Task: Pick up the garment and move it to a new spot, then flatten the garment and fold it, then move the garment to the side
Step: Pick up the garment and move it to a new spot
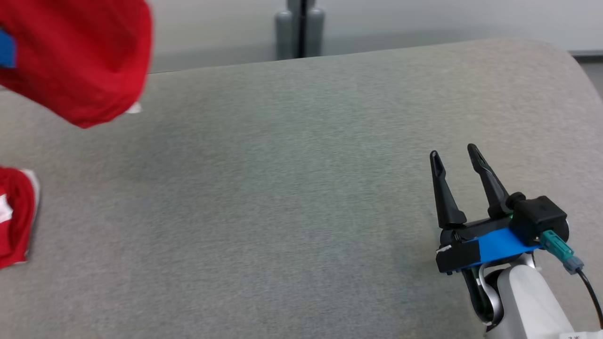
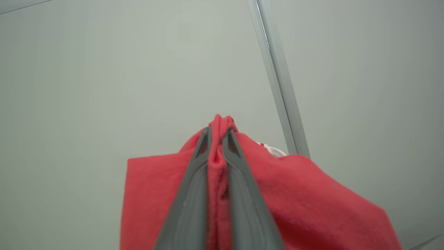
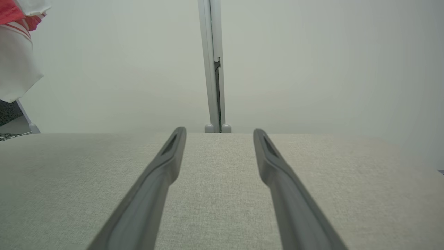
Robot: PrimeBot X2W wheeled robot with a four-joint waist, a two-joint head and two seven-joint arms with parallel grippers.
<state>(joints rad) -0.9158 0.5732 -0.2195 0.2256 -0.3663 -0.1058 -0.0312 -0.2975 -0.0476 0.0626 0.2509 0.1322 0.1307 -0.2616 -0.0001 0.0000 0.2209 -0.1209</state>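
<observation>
Surface point(image 1: 301, 197): grey woven cloth, flat, spanning the head view. Pale wall point(image 3: 312, 62) behind it, with a grey post point(image 1: 301, 28) at 12 o'clock.

Garment point(image 1: 80, 56): red, raised off the surface at 10 o'clock in the head view, bunched and hanging. In the left wrist view its long axis runs from the pinched fold toward 6 o'clock.

A red-and-white portion point(image 1: 16, 216) lies on the surface at 9 o'clock; whether it is joined to the garment cannot be told.

Left gripper point(image 2: 217, 131): clenched on a gathered fold of the garment.

Right gripper point(image 1: 453, 151): at 4 o'clock, fingers spread wide, holding nothing, pointing to 12 o'clock over the surface.
</observation>
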